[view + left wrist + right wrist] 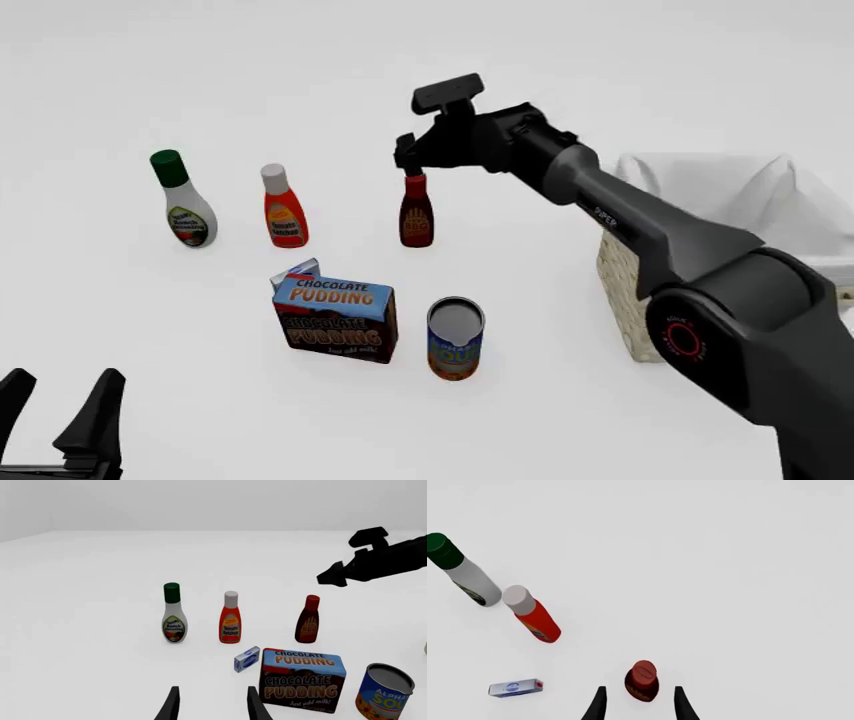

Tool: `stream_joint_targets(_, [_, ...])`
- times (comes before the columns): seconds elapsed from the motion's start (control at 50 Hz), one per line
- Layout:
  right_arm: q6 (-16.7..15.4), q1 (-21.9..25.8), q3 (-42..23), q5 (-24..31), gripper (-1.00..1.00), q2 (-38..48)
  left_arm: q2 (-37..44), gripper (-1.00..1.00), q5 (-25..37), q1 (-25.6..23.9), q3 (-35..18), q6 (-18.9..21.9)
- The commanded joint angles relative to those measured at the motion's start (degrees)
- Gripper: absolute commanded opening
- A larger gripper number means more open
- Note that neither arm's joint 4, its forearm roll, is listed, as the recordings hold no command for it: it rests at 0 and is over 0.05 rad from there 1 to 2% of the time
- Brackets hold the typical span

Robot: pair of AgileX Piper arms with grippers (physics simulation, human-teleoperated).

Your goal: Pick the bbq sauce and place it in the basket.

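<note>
The bbq sauce (416, 214) is a small dark maroon bottle with a red cap, upright on the table; it also shows in the left wrist view (307, 620) and the right wrist view (642, 681). My right gripper (408, 158) hangs just above its cap, open, with the bottle between the fingertips (598, 705) seen from above. The basket (747, 215), wicker with white cloth lining, stands at the right, partly hidden by my right arm. My left gripper (60, 410) is open and empty near the front left edge.
A white ranch bottle with a green cap (183, 202) and an orange-red ketchup bottle with a white cap (283, 210) stand left of the bbq sauce. A chocolate pudding box (335, 317), a small blue box (296, 272) and a soup can (455, 338) sit in front.
</note>
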Motion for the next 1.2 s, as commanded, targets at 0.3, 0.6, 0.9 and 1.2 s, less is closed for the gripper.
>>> stream_joint_targets(0.3, [-1.2, -1.0, -12.2, 4.2, 1.0, 9.6, 0.0, 1.0, 0.0, 0.0, 0.0, 0.0])
stream_joint_targets(0.6, [-1.2, -0.8, -16.0, 5.2, 1.0, 13.7, 0.0, 1.0, 0.0, 0.0, 0.0, 0.0])
stream_joint_targets(0.9, [-0.6, -0.5, -17.3, 5.4, 1.0, 16.2, 0.0, 1.0, 0.0, 0.0, 0.0, 0.0])
stream_joint_targets(1.2, [-0.2, -0.2, -16.1, 4.9, 1.0, 16.7, 0.0, 1.0, 0.0, 0.0, 0.0, 0.0])
